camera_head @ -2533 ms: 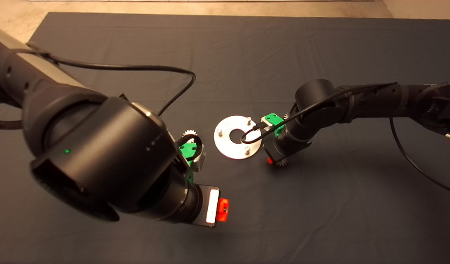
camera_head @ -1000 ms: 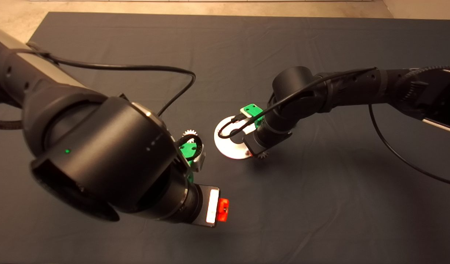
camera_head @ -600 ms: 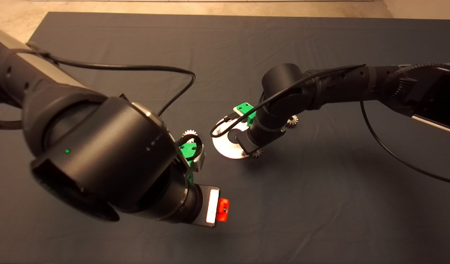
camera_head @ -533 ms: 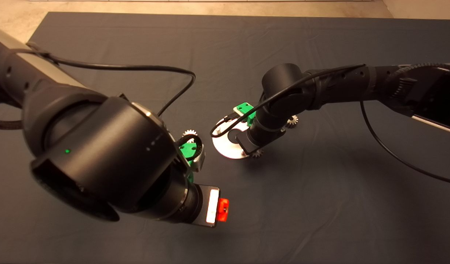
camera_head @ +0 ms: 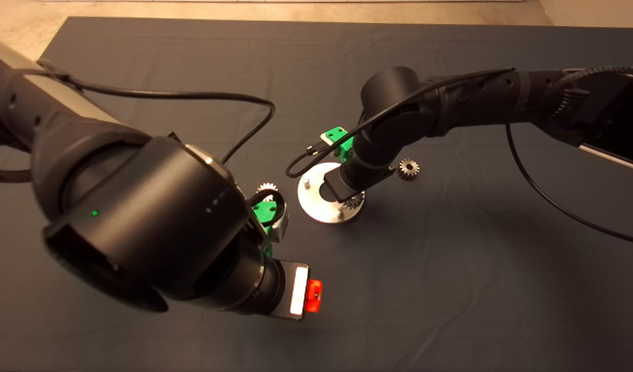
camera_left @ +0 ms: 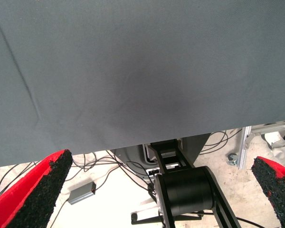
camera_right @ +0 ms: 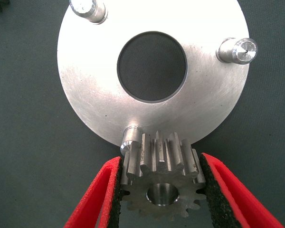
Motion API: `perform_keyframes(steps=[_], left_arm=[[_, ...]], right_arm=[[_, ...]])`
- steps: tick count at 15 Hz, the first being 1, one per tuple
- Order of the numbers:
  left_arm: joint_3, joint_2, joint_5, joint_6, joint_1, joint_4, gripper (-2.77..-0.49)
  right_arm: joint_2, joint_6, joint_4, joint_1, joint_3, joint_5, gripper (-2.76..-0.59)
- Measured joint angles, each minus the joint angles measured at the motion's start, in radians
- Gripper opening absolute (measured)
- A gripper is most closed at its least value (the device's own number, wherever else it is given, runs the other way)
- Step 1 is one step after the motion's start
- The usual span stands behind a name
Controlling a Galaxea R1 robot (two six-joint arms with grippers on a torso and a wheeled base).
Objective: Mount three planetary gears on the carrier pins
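Note:
The silver disc [camera_head: 316, 204] lies mid-mat with its three carrier pins bare; the right wrist view shows the disc [camera_right: 95, 95] and the pins [camera_right: 237, 50]. My right gripper [camera_head: 350, 199] is over the disc's near right edge. In the right wrist view the right gripper [camera_right: 160, 161] is shut on a planetary gear [camera_right: 161, 183], held close beside the nearest pin [camera_right: 129, 135]. A second gear [camera_head: 408, 169] lies flat on the mat right of the disc. A third gear [camera_head: 267, 188] lies left of the disc, partly behind my left arm's cable. My left gripper [camera_head: 309, 294] is open and empty.
My left arm's big black wrist [camera_head: 141, 227] fills the lower left of the head view. The left wrist view shows my left gripper [camera_left: 162, 161] over the mat's edge [camera_left: 133, 142], with floor, cables and a black stand beyond.
My right arm has moved left with the gear, from beside the disc's right edge to over the disc. This uncovered the loose gear on the right. The left arm has not moved.

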Motion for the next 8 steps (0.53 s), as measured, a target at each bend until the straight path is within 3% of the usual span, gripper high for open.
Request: perform_keyframes(steps=[8], left_arm=[[0.000, 0.000, 0.000, 0.000, 0.000, 0.000, -0.49]], right_arm=[[0.007, 0.000, 0.005, 0.001, -0.003, 0.000, -2.27]])
